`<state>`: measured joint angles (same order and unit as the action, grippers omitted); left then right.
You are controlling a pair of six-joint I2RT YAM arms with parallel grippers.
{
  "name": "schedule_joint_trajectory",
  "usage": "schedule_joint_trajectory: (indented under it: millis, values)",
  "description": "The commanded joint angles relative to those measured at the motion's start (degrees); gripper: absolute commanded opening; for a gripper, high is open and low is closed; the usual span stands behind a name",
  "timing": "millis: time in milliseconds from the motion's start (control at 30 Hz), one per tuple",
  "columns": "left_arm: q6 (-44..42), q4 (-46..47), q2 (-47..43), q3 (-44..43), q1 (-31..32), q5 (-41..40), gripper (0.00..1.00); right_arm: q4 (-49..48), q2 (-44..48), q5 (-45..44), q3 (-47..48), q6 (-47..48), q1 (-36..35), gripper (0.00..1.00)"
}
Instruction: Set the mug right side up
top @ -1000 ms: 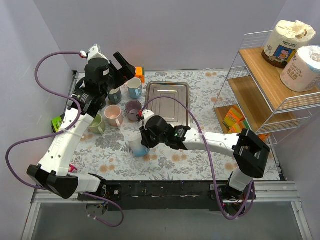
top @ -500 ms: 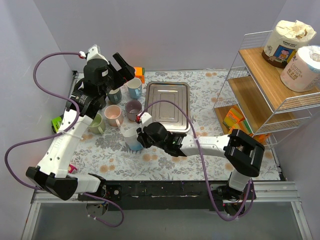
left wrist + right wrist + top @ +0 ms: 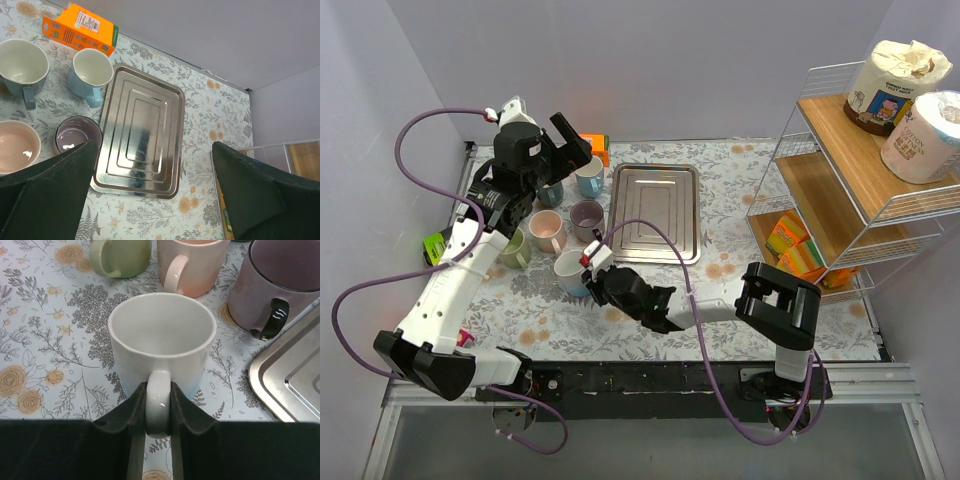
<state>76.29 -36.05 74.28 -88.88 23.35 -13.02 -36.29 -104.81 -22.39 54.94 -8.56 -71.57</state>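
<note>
The mug [image 3: 162,340] was seen standing mouth up on the mat [image 3: 45,340], just in front of the pink mug [image 3: 192,265] and near the tray [image 3: 290,375], so the turning itself was judged done. Its handle [image 3: 159,387] was clamped between the jaws of the right gripper [image 3: 159,412], leaving only release and withdrawal. The left gripper [image 3: 154,145] was held spread wide and empty, well apart.

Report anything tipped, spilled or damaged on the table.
Nothing stands out. The white ceramic mug stands mouth up and empty, its handle clamped in the right gripper. The pink mug and purple mug behind it are upright too, and the steel tray lies flat.
</note>
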Motion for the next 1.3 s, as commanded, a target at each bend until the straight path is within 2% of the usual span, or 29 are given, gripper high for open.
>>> schedule_joint_trajectory:
  millis: [0,300,400,500,600,633,767,933,1000,1067,1167,1267]
  values:
    - [-0.62,-0.42,-1.77,0.64,-0.15,-0.08,0.98,-1.76,-0.65,-5.82,-2.02,1.87,-2.96,0.01]
    - [-0.35,-0.33,-1.60,2.04,-0.15,0.71,0.98,-0.54,-1.70,-5.29,-4.67,0.30,-4.81,0.29]
    - [-0.27,-0.16,-1.51,2.31,-0.06,1.23,0.98,0.34,-2.23,-5.12,-3.88,0.12,-4.81,0.33]
    - [-0.27,0.28,-1.60,2.66,-0.15,1.94,0.98,1.49,-1.54,-5.47,-3.52,0.21,-4.81,0.44]
    - [-0.36,0.72,-1.59,2.84,-0.15,2.29,0.98,2.89,1.00,-5.21,-3.96,0.82,-4.89,0.65]
    - [-0.27,0.81,-1.60,2.84,-0.15,2.99,0.98,3.77,1.80,-4.07,-4.31,1.52,-4.89,0.69]
    - [0.70,-0.59,-0.90,2.49,-0.15,1.95,0.98,9.65,8.55,-3.97,-4.66,2.23,-5.07,0.73]
    - [-0.53,-9.46,3.58,-2.17,-0.15,1.15,0.98,20.98,19.28,-4.15,-6.42,2.15,-4.29,0.75]
    - [-0.62,-13.14,5.87,-2.87,-0.24,3.16,0.98,27.81,25.25,-2.23,-7.73,-0.74,-1.83,0.75]
    - [-0.62,-14.22,6.49,-2.18,-0.24,6.40,0.98,30.74,31.56,-2.04,-9.23,-3.04,1.51,0.75]
    - [-0.88,-12.99,5.27,0.98,-0.24,8.79,0.98,35.67,38.78,-6.87,-10.47,-2.08,5.03,0.75]
    - [-0.71,-12.02,3.07,3.10,-0.24,8.45,0.98,41.90,42.49,-11.70,-6.61,0.12,10.21,0.75]
